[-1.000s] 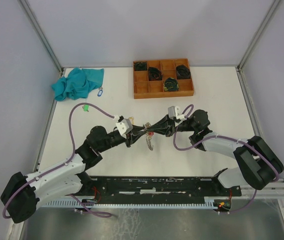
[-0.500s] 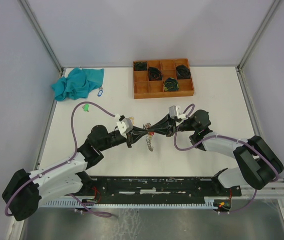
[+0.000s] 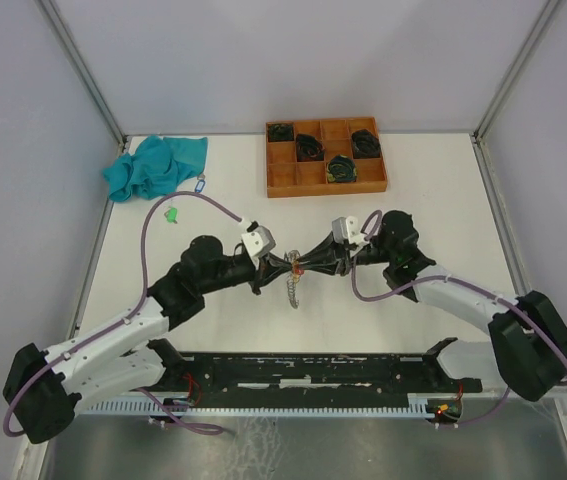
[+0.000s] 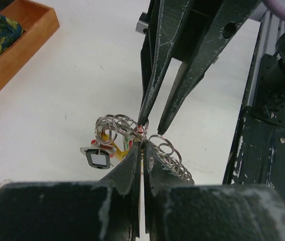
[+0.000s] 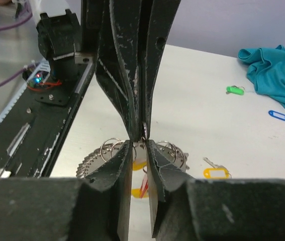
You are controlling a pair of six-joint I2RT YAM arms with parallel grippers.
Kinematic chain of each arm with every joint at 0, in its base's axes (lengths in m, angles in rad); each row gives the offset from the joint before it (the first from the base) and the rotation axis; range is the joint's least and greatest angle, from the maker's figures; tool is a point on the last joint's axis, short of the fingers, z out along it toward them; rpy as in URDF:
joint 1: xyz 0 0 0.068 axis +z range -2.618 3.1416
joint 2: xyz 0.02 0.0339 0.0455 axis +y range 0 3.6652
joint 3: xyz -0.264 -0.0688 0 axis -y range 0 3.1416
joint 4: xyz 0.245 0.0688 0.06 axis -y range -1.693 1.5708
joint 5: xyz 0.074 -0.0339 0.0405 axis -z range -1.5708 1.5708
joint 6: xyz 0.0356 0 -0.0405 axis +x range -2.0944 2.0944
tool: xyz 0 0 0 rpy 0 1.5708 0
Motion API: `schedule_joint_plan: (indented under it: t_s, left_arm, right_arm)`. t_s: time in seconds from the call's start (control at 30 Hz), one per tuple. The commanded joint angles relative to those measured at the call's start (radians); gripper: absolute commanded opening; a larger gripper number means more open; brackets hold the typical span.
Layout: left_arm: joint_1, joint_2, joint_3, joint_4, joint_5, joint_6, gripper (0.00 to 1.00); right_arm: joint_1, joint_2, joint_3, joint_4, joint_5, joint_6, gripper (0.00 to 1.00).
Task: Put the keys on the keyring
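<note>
Pinching the keyring (image 4: pixel 116 123) tight in the left gripper (image 4: pixel 141 144) over mid-table, rings bunched at the tips. Meeting it tip to tip with the right gripper (image 5: pixel 140 146), jaws slightly parted, closed on nothing. Yellow key (image 5: pixel 216 173) down on the table just beside; green key (image 5: pixel 235 90) and blue key (image 5: pixel 279 115) farther off, near the cloth (image 5: pixel 275 70).
</note>
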Motion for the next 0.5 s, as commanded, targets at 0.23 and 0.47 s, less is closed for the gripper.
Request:
schedule_joint_plan:
  t_s: [0.23, 0.47]
  left_arm:
    - [-0.009, 0.118, 0.469, -0.762, -0.091, 0.254, 0.03]
    - [-0.060, 0.261, 0.698, -1.032, -0.166, 0.328, 0.03]
  right_arm:
    - [-0.018, -0.114, 0.098, -0.417, 0.010, -0.280, 0.34]
    - [-0.019, -0.070, 0.065, -0.111, 0.050, -0.103, 0.37]
